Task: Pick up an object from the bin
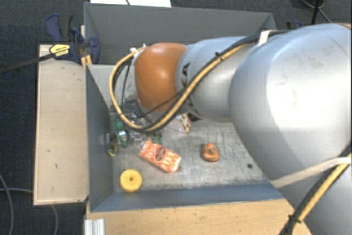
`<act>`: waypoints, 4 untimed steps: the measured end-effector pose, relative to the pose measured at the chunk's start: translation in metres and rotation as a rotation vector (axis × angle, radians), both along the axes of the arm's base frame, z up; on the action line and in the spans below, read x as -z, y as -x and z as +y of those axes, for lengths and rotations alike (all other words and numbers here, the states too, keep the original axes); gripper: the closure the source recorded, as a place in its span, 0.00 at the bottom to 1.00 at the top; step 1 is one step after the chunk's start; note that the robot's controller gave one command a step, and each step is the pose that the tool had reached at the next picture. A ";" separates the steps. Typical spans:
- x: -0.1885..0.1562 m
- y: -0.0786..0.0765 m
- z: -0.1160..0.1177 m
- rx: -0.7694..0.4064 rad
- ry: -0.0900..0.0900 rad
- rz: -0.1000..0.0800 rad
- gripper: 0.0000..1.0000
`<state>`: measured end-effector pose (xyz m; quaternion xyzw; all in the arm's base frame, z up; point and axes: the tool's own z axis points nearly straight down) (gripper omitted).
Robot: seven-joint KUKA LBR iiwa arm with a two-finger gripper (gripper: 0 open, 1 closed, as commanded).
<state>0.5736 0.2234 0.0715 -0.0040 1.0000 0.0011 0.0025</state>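
I'm watching the hand (124, 125) working low at the bin's (97, 118) left wall, above a small green thing (119, 138). The orange wrist cover (158, 77) is blocking it, so I can't tell its state. A red-orange packet (160, 155) and a yellow disc (131, 180) are sitting nearby at the front edge.

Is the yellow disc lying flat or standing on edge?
Flat: the yellow disc shows its full round face and centre hole upward.

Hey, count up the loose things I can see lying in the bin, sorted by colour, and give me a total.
Yellow disc: 1
Orange-red crinkled packet: 1
Brown round lump: 1
Pale scrap, half under the arm: 1
Green piece, leftmost: 1, though it may belong to the robot
Total: 5, or 4 without the green piece
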 end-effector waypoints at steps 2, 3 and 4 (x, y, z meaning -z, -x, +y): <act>0.001 0.001 0.000 0.001 0.000 0.002 0.00; 0.001 0.001 0.000 0.002 0.000 0.002 0.00; -0.042 0.012 -0.017 -0.256 0.001 0.001 1.00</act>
